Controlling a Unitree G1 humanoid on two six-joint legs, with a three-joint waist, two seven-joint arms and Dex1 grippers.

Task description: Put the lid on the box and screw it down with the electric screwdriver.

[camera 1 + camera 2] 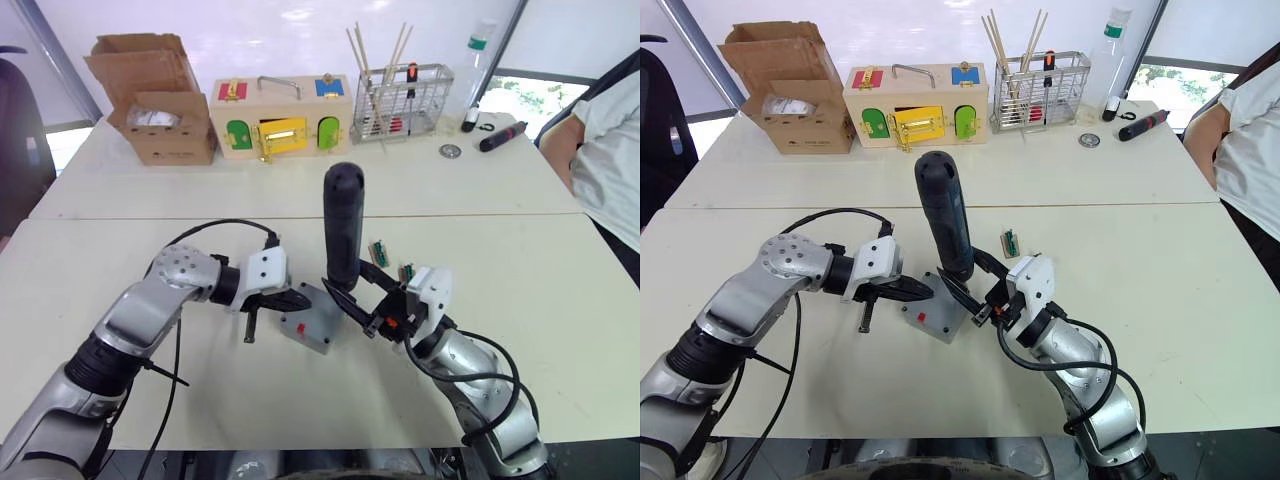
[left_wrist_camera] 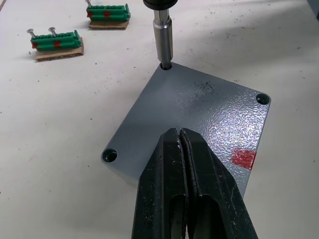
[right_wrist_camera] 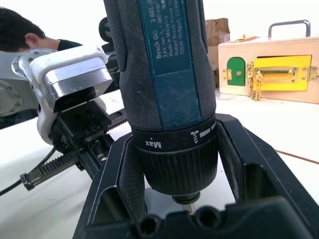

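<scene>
The grey lid (image 2: pixel 199 109) lies flat on the small grey box (image 1: pixel 308 333) in the middle of the near table, with a red mark near one edge. My left gripper (image 1: pixel 300 299) is shut, its joined tips (image 2: pixel 179 132) over the lid's left part; whether they touch it is unclear. My right gripper (image 1: pixel 352 288) is shut on the electric screwdriver (image 1: pixel 343 225), a dark thick cylinder held upright. The screwdriver's metal bit (image 2: pixel 163 40) stands in the lid's right corner hole. The lid's other two visible corner holes are open.
Two green screw holders (image 1: pixel 380 252) (image 1: pixel 407 271) lie just beyond the box. On the far table stand a cardboard box (image 1: pixel 160 100), a wooden box with coloured doors (image 1: pixel 280 115), a wire basket (image 1: pixel 400 100) and a black-and-red pen tool (image 1: pixel 502 137). A person (image 1: pixel 610 140) sits at the right.
</scene>
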